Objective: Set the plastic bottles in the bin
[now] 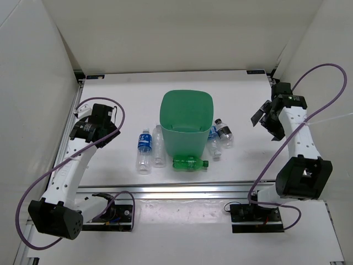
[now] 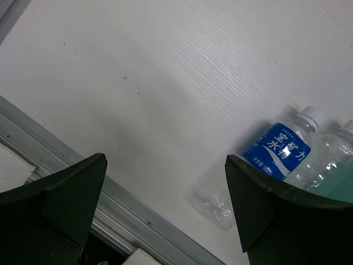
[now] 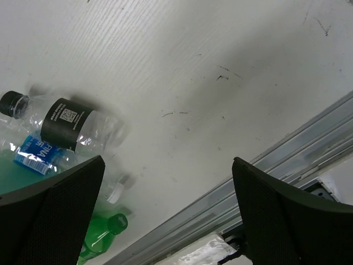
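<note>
Flanking green tapered bin: clear btls | L pincer wide | R pincer wide

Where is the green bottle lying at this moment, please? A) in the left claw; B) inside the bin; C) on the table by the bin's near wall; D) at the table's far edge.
C: the green bottle lies on its side on the table, just before the bin.

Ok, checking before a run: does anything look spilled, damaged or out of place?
Nothing stands out. The bin stands upright, the plastic bottles lie on their sides beside it, no spill shows; the table has faint scuff marks.
</note>
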Action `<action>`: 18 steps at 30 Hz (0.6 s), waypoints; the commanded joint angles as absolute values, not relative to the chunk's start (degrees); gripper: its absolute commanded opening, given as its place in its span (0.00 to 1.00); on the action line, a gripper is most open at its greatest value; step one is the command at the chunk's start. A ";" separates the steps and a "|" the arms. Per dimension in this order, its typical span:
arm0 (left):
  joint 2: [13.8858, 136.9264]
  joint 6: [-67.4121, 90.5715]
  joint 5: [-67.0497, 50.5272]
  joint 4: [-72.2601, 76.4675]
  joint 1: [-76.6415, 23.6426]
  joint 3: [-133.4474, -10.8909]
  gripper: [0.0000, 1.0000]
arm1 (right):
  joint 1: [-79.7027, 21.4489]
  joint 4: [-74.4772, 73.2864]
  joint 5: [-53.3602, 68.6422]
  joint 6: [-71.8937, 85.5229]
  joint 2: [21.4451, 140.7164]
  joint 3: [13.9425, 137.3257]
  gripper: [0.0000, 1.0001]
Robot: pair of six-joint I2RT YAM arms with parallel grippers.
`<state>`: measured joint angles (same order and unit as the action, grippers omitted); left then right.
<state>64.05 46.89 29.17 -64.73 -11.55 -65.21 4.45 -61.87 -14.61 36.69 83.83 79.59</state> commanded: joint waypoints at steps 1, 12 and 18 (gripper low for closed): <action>63.28 45.80 30.23 -63.99 -11.87 -67.15 1.00 | 5.44 -59.85 -11.70 34.63 84.90 81.39 1.00; 65.04 43.16 27.60 -59.68 -12.39 -68.20 1.00 | 4.49 -50.99 4.82 29.10 93.33 79.63 1.00; 66.70 41.49 27.60 -57.31 -12.92 -68.20 1.00 | 0.80 -50.36 7.91 26.72 105.02 86.30 1.00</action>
